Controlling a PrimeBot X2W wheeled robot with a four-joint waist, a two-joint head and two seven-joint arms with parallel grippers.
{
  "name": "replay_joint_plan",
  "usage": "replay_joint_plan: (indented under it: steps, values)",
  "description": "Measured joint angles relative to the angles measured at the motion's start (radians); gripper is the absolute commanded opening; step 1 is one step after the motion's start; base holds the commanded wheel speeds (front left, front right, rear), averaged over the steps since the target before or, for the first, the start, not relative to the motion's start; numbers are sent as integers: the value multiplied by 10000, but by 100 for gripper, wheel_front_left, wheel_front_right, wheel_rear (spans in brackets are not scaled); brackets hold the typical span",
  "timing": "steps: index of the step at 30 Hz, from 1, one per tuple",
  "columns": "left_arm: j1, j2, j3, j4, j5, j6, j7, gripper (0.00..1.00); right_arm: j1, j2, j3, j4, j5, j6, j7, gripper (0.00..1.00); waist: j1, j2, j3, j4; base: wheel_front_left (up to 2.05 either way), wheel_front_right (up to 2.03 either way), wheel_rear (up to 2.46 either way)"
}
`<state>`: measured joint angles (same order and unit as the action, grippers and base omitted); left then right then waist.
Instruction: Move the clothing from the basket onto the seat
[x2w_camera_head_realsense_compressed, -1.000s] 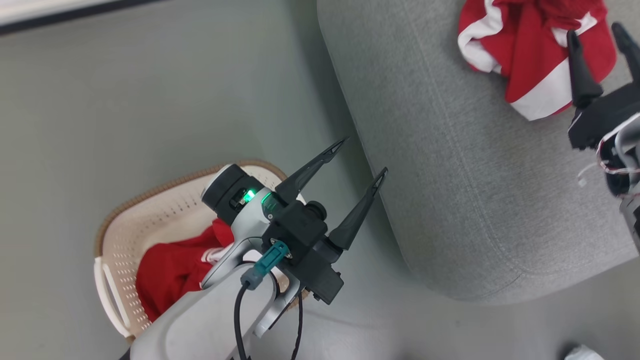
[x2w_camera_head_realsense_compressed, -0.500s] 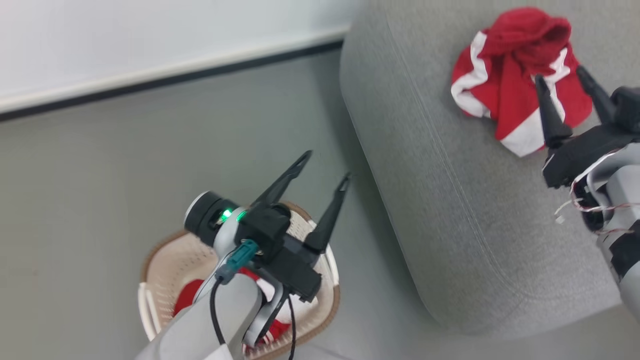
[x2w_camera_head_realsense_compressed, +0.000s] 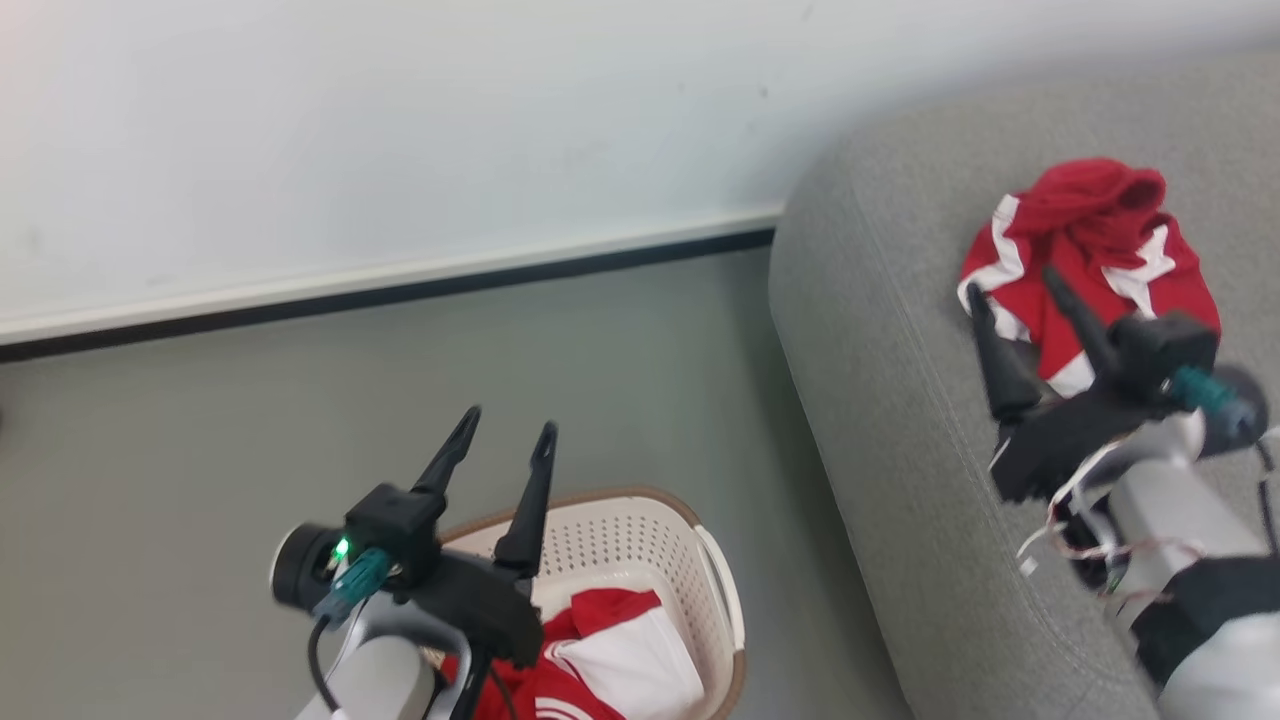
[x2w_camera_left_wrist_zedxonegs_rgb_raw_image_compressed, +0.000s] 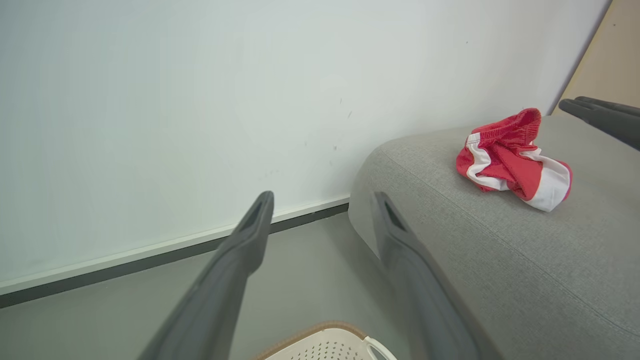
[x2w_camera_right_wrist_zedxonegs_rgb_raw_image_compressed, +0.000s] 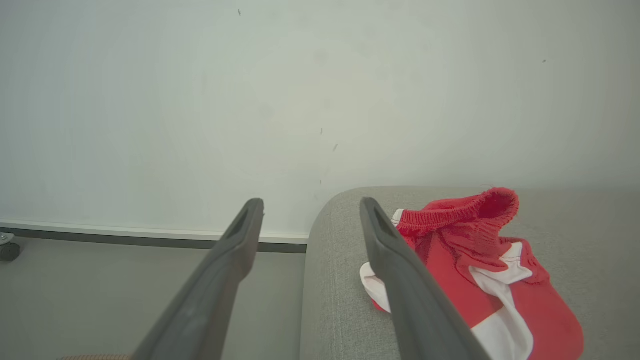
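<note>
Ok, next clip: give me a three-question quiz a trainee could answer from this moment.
1. True or false: the basket is empty.
2. The red garment on the seat is: A) clamped in the right gripper; B) lying loose; C) hanging over the edge.
3. Fill in: the left gripper has its fingers ___.
Key: 1 false, red and white clothing lies in it. 2 B. 3 open.

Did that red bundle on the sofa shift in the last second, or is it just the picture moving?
No. The red garment lies in the same spot near the sofa's rounded end; the camera moved, not it.
</note>
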<state>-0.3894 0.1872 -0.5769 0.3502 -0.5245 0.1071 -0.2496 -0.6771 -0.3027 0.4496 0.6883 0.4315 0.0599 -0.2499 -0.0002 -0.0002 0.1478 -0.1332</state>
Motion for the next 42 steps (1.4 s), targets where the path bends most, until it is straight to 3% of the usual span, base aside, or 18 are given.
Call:
replay_joint_plan:
  steps: [8, 17, 30, 42]
  values:
    - [1284, 339, 897, -318, -215, 86, 0, 100, 1618, 558, -36, -1273, 2, -640, -13, 100, 0, 1, -878, 528, 0, 0, 0]
    - [2644, 602, 1661, -897, -69, 165, 0, 100, 3282, 642, -234, -2663, -23, -1300, -25, 100, 1, 1, -1555, 764, 0, 0, 0]
    - [4113, 543, 2660, -1714, 646, 173, 0, 100, 5624, 558, -909, -4502, 65, -1653, -25, 100, 1, 2, -1931, 991, 0, 0, 0]
    - [4737, 155, 3434, -2021, 1177, 173, 0, 100, 6293, 573, -1024, -5271, -59, -1743, -25, 100, 2, 3, -2013, 1002, 0, 0, 0]
